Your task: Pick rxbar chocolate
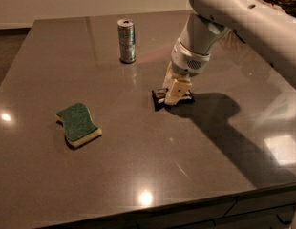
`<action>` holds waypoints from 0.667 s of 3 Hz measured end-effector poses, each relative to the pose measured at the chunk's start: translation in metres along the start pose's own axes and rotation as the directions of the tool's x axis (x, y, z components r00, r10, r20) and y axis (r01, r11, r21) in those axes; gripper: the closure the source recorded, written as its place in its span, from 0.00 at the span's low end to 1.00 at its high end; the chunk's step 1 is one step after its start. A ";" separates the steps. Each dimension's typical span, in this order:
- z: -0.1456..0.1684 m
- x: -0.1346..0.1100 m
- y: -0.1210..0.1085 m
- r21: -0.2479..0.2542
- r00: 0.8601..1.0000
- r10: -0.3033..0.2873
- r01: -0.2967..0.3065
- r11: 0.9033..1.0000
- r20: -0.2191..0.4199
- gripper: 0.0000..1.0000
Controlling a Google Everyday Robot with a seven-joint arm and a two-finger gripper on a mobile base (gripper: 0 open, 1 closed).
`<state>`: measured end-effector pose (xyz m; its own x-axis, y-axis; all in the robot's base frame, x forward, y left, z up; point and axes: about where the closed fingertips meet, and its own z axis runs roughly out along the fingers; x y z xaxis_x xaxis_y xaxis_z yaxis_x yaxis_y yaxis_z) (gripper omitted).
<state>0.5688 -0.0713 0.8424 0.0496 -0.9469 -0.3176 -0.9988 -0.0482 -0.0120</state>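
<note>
The dark, glossy surface (138, 175) fills most of the frame, and its smoothness is the first risk: a thin wrapped bar lying flat on it may skate sideways if pressed from one side only, instead of rising into a grip. The white arm (234, 8) reaches in from the upper right and throws a broad shadow to the right of the work spot. It descends steeply, so any further drop would press the hand hard against the surface rather than around the bar.

The green-and-yellow sponge (77, 124) lies at lower left and the silver can (126, 40) stands at upper centre. Both are well apart from the action and seem unlikely to be knocked.

The hand (176, 97) sits just right of centre, low on the surface, with its cream-coloured tip directly over the target. How far open it is, and whether it has hold of anything, I cannot tell from this angle.

The chocolate bar (158, 98), in its black wrapper, lies flat on the surface under the hand. Its left end pokes out to the left of the tip and a sliver shows to the right. Since the hand seems to cover the middle rather than the whole width, a lift could catch only a wrapper edge, and the bar might pivot or slip free.
</note>
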 end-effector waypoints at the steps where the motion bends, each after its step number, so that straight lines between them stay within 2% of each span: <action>1: -0.013 -0.008 0.001 0.005 1.000 -0.001 0.001 1.000 0.015 1.00; 2: -0.034 -0.020 0.002 0.007 0.999 -0.003 0.003 1.000 0.043 1.00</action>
<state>0.5664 -0.0630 0.8807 0.0528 -0.9322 -0.3581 -0.9986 -0.0489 -0.0201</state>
